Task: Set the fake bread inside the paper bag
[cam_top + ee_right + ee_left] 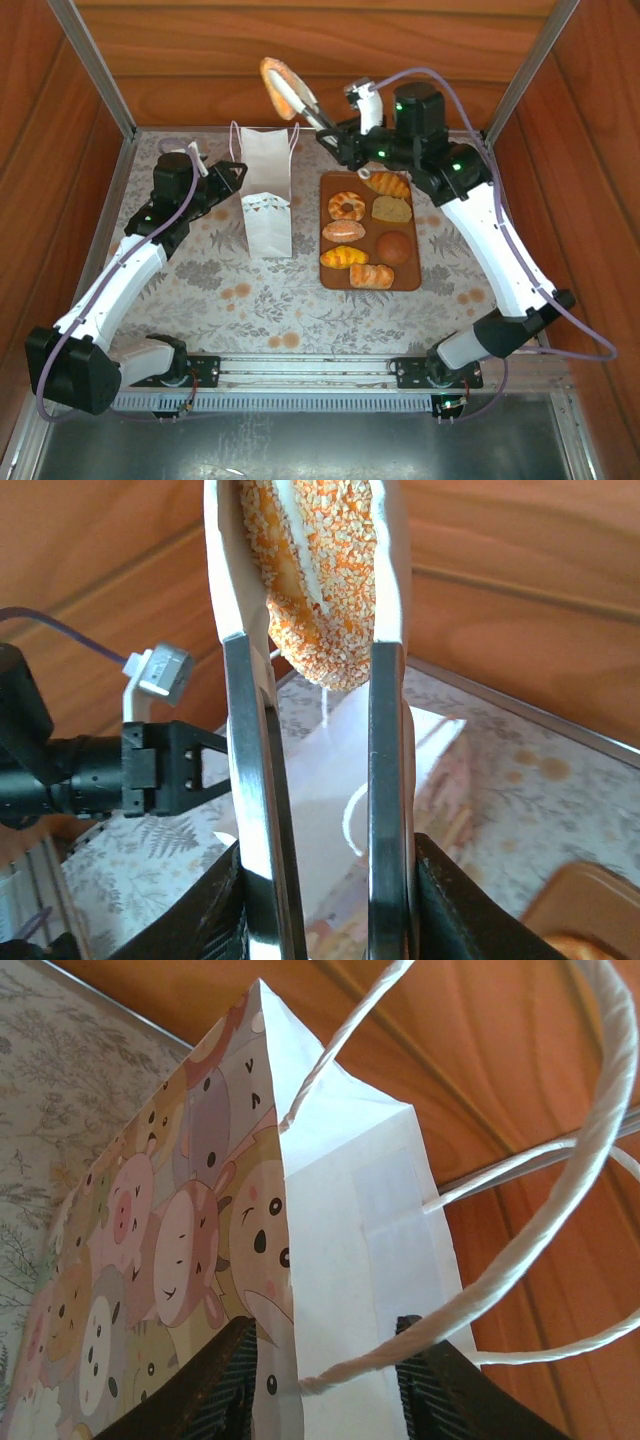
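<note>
Top view: the right gripper [293, 96], raised at upper centre against the wooden back wall, is closed on tongs that hold a seeded roll [279, 86] above and behind the paper bag [267, 200]. The bag stands upright at centre left on the floral table [300, 310]. The left gripper [236, 174] sits at its left edge. Right of the bag, a brown tray [329, 190] carries seven pastries, among them a ring donut [347, 206] and a dark bun [396, 247]. Left wrist view: the bag [350, 1230], one face printed with cartoon animals, rises through the centre. Its corner fills the gap between the two dark fingers [220, 1385] at the bottom edge, and it cannot be told whether they pinch it. A cord handle [590, 1160] loops at the right. Right wrist view: the long tongs in the gripper run up the frame, clamping the seeded roll [320, 610] at top centre. The bag [435, 740] lies beneath, lower centre, and a tray corner [590, 900] shows at the lower right.
</note>
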Motion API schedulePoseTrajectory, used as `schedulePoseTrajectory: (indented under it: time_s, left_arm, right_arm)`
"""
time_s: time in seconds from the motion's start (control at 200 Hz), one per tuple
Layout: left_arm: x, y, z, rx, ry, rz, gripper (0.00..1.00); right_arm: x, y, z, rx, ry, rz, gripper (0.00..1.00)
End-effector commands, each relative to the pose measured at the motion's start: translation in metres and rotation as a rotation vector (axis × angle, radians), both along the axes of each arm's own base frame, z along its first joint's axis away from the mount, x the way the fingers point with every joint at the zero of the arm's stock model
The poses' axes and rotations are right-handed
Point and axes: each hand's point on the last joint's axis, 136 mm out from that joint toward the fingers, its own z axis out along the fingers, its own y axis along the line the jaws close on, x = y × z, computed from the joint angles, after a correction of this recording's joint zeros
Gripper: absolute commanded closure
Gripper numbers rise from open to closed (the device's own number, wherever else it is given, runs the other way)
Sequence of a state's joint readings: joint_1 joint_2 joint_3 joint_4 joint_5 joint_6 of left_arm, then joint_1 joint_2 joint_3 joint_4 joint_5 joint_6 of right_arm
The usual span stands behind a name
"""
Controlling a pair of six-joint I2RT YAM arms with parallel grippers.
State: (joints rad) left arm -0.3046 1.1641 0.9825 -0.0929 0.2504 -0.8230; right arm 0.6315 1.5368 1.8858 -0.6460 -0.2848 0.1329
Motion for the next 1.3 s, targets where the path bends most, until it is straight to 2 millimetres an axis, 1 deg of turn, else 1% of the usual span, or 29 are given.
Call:
schedulePoseTrajectory:
  time_s: [0.0,0.155,0.3,0.375,0.45,0.46,0.475,0.725,0.869,1.064,1.159,1.294]
  left_arm:
    - [0.003,-0.001,0.002,0.014,0.002,0.007,0.6]
    - [0.004,0.003,0.002,0.04,0.011,0.022,0.64]
    - [0.005,0.0,0.002,0.039,0.012,0.012,0.64]
    - [0.005,0.001,0.003,0.04,0.009,0.014,0.64]
    - [0.004,0.002,0.002,0.041,0.009,0.017,0.64]
    - [0.004,0.002,0.003,0.041,0.008,0.018,0.64]
    - [0.004,0.002,0.003,0.042,0.008,0.02,0.64]
    - [0.004,0.003,-0.002,0.047,0.018,0.024,0.65]
    - [0.003,0.006,-0.006,0.056,0.024,0.04,0.69]
    - [0.003,0.008,-0.01,0.071,0.04,0.05,0.71]
    - [0.003,0.008,-0.01,0.072,0.039,0.05,0.73]
    - [0.003,0.011,-0.01,0.081,0.04,0.064,0.76]
  right_arm:
    - [0.002,0.017,0.008,0.05,-0.005,0.031,0.69]
    - [0.008,0.024,-0.014,0.01,0.037,0.036,0.69]
    - [0.011,0.031,-0.033,-0.022,0.076,0.056,0.69]
    - [0.013,0.034,-0.04,-0.043,0.083,0.06,0.69]
    - [0.012,0.032,-0.04,-0.056,0.072,0.061,0.69]
    - [0.017,0.036,-0.051,-0.075,0.091,0.061,0.69]
    - [0.019,0.037,-0.056,-0.084,0.097,0.061,0.69]
    - [0.027,0.041,-0.081,-0.172,0.128,0.055,0.69]
    - [0.031,0.034,-0.094,-0.23,0.131,0.024,0.69]
    - [0.032,0.024,-0.113,-0.336,0.132,0.016,0.68]
    - [0.033,0.017,-0.118,-0.39,0.122,0.007,0.68]
    - [0.029,0.01,-0.124,-0.468,0.111,0.026,0.66]
